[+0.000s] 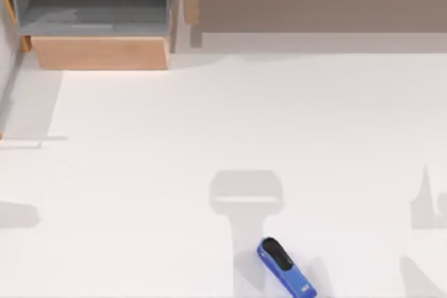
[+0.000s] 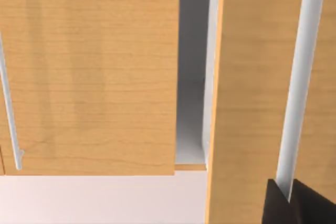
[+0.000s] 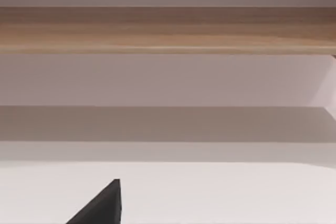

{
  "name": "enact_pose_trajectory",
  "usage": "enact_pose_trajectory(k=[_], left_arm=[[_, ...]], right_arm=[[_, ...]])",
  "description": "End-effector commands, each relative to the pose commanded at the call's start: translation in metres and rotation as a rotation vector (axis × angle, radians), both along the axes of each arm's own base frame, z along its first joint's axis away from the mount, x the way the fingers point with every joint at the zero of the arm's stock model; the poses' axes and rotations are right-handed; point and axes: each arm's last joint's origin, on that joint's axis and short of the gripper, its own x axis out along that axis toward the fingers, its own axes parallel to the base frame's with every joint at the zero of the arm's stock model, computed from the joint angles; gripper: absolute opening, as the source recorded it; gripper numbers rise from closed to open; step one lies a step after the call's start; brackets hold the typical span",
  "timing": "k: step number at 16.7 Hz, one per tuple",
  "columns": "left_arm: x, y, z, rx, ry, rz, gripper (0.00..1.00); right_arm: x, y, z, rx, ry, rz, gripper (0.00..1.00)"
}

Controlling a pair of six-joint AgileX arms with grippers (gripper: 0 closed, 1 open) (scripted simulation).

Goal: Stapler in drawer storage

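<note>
Table (image 1: 174,172) holds one stapler (image 1: 285,267), well apart from one drawer (image 1: 98,52).

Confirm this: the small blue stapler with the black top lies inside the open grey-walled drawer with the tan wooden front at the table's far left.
Not quite. The small blue stapler with the black top lies on the white table near its front edge, right of centre, as the top view shows. The open grey-walled drawer with the tan wooden front is at the far left.

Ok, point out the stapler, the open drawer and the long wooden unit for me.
stapler (image 1: 285,266): top view, on its blue body beside the black top piece.
drawer (image 1: 100,52): top view, on its light tan front panel.
long wooden unit (image 1: 321,8): top view, on its brownish-grey panel.
</note>
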Motion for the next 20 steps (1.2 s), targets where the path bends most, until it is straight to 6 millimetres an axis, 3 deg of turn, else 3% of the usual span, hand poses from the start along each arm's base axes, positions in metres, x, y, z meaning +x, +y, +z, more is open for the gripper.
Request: enact_pose_trajectory(k=[13, 20], left_arm=[[0.0000, 0.0000, 0.0000, 0.000, 0.000, 0.000, 0.98], [0.0000, 0.0000, 0.0000, 0.000, 0.000, 0.000, 1.00]], right_arm=[[0.0000, 0.0000, 0.0000, 0.000, 0.000, 0.000, 1.00], [0.0000, 0.0000, 0.0000, 0.000, 0.000, 0.000, 1.00]])
